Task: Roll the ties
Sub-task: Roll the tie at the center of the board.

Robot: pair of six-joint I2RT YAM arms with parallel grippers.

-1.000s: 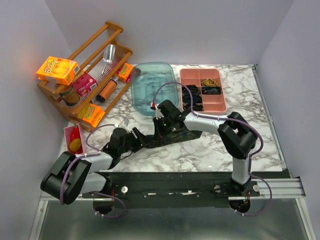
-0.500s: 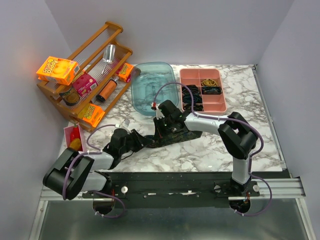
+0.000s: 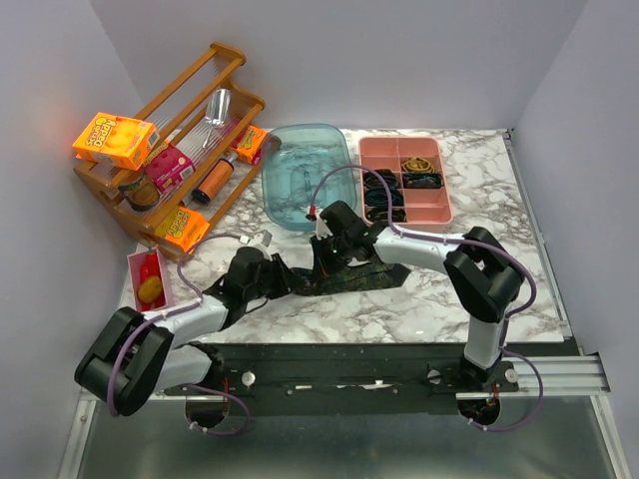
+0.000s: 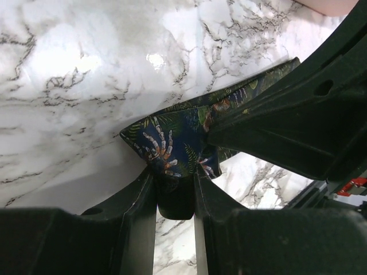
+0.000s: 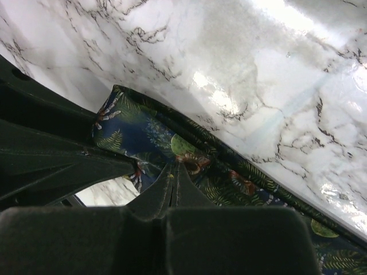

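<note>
One tie (image 3: 367, 271) lies flat on the marble table in front of the two arms. It is dark fabric with a green and orange leaf print. My left gripper (image 3: 296, 282) is at its left end and is shut on that folded end; this shows in the left wrist view (image 4: 175, 186), with the tie (image 4: 172, 137) bunched between the fingers. My right gripper (image 3: 322, 265) is close beside the left one, over the same end. Its jaws are closed on the tie (image 5: 246, 175), with the tips (image 5: 174, 167) down on the fabric.
A teal plastic bin (image 3: 337, 190) stands behind the tie. A pink compartment tray (image 3: 439, 205) with dark rolled items is at the back right. A wooden rack (image 3: 236, 58) with snack boxes stands at the back left. A small pink container (image 3: 133, 267) sits at the left edge.
My left arm has barely moved, its gripper still close to the right gripper at the tie's left end. The right gripper has shifted slightly.
</note>
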